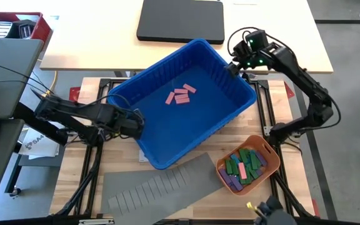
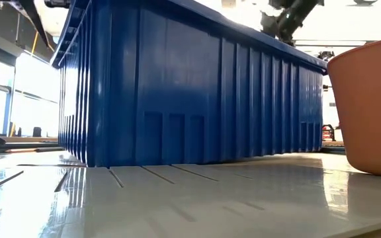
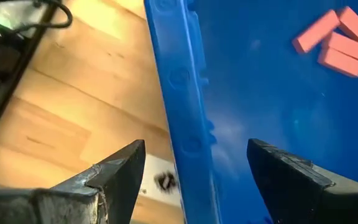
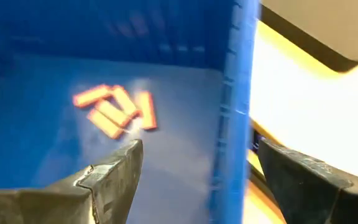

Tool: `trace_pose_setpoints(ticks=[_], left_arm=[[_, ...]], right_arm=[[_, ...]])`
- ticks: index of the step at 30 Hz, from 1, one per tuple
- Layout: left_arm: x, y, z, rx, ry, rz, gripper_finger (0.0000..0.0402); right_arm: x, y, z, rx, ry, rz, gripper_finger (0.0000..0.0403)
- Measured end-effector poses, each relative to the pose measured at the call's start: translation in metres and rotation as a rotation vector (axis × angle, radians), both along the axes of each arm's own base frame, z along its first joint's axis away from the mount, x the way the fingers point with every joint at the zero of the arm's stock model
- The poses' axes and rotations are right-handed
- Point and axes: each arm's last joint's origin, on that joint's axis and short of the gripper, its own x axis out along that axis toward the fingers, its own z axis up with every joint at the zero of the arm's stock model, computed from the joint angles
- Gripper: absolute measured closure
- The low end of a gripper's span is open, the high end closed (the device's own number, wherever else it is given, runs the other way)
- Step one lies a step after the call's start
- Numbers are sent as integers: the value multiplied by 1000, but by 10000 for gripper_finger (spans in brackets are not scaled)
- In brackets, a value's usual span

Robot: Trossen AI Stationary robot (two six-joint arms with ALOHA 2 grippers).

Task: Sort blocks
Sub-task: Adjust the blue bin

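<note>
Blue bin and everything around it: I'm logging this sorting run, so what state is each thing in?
Blue bin: upright, holding the pink blocks.
Pink blocks: clustered on the bin floor.
Orange tray: filled with mixed blocks.
Left claw: open, straddling the bin's rim.
Right claw: open, straddling the opposite rim.

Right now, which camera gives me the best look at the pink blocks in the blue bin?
The high view: it shows the whole cluster of pink blocks lying together on the bin floor. The left wrist view cuts some off at the picture's edge, the right wrist view shows them blurred, and in the low view the bin wall hides them.
</note>
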Motion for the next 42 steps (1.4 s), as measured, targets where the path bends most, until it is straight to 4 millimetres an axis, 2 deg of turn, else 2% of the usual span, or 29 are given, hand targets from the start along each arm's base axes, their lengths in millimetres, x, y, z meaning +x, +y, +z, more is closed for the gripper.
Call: trace_pose_setpoints(ticks=[8,13,16,20,22,25,26,34,38,42], left_arm=[[5,10,-20,48,24,-12,126],[13,16,-30,69,-6,-58,129],[16,22,-35,81,-4,-78,145],[17,34,-38,115,35,-122,194],[16,43,-37,133,64,-146,232],[16,56,-32,144,73,-171,300],[15,62,-30,155,69,-159,319],[-1,116,-10,323,186,-232,322],[-7,154,-7,355,231,-334,322],[-17,194,-13,390,211,-409,323]], right_arm=[[4,-39,-48,124,219,-44,89],[6,-51,-71,241,264,-12,102],[8,-52,-79,285,289,4,151],[8,-50,-80,303,310,1,270],[5,-48,-79,343,298,-80,329],[1,-43,-72,338,291,-124,329],[-1,-40,-68,339,280,-147,329],[-7,-33,-56,350,218,-288,331],[-9,-32,-67,406,224,-386,331],[-10,-31,-75,431,220,-476,331]])
